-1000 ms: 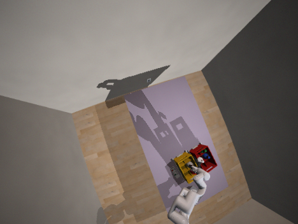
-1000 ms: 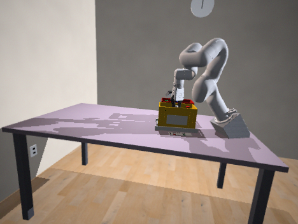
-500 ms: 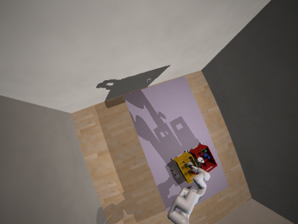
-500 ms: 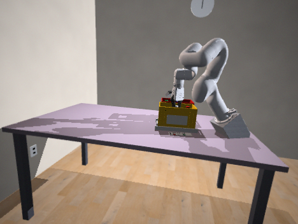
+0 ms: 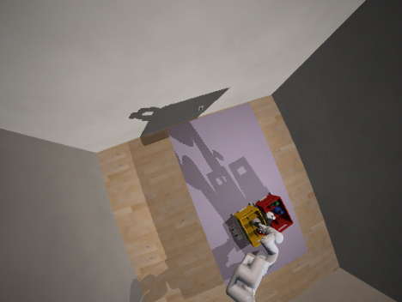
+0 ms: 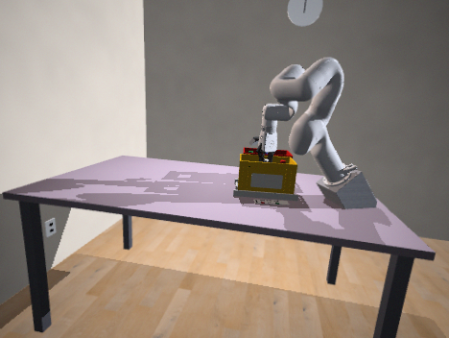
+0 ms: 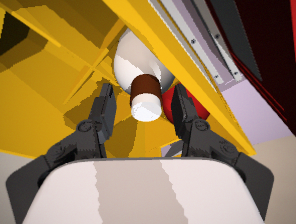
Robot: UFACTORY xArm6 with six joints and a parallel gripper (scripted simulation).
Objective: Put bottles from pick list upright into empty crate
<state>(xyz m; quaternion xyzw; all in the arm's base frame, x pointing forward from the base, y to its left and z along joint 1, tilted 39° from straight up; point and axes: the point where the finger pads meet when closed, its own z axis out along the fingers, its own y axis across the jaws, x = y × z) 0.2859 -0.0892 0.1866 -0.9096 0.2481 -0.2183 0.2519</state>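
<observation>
The yellow crate (image 5: 248, 225) (image 6: 268, 175) stands on the table next to the red crate (image 5: 276, 215) (image 6: 283, 153). In the wrist view a white bottle (image 7: 134, 65) with a brown neck band and a white cap stands inside the yellow crate (image 7: 60, 75), near its wall. A red thing, perhaps another bottle, shows behind the right finger. My gripper (image 7: 143, 94) (image 6: 263, 155) is open just above the crate. Its fingers stand on either side of the bottle's neck, with a gap on each side. The pick list (image 6: 269, 202) lies in front of the yellow crate.
The red crate holds other bottles; blue and green tops show in the overhead view (image 5: 278, 209). The arm's base (image 6: 347, 189) stands at the table's right end. The yellow crate's dividers (image 7: 90, 65) lie close to the fingers.
</observation>
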